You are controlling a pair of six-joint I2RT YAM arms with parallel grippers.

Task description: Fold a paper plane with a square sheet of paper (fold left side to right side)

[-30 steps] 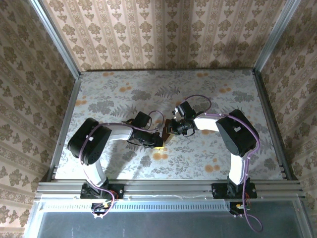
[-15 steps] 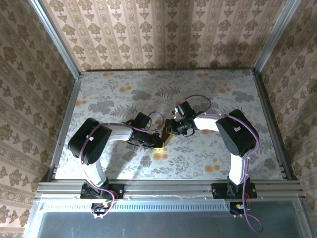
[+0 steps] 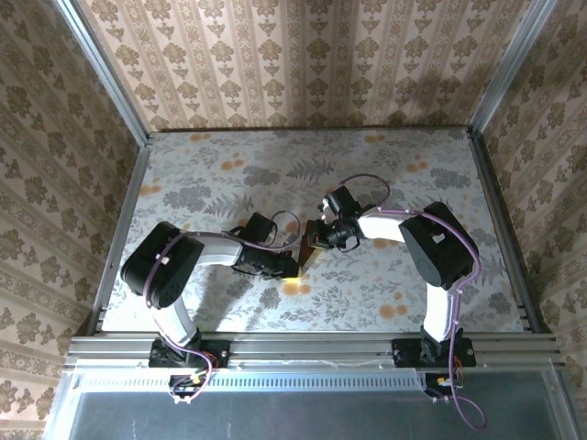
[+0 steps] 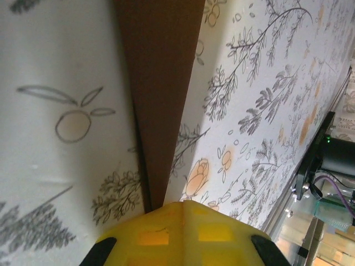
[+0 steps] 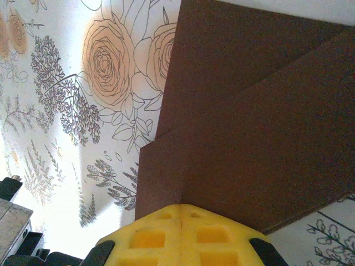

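From above, flowery walls (image 3: 303,64) stand round the fern-printed table (image 3: 211,174). The folded brown sheet of paper (image 3: 306,247) lies mid-table.

Left wrist: the left end effector (image 4: 182,217) is closed, its tip at the paper's edge.

Right wrist: the right end effector (image 5: 182,215) is closed too, its tip on the paper.

We see the square sheet of paper (image 3: 307,246), matte dark reddish-brown, lying near the middle of the fern-printed desk (image 3: 413,174). It is partly folded. From the right wrist, one flat layer overlaps another with stepped straight edges. From the left wrist it shows as a narrow creased strip.
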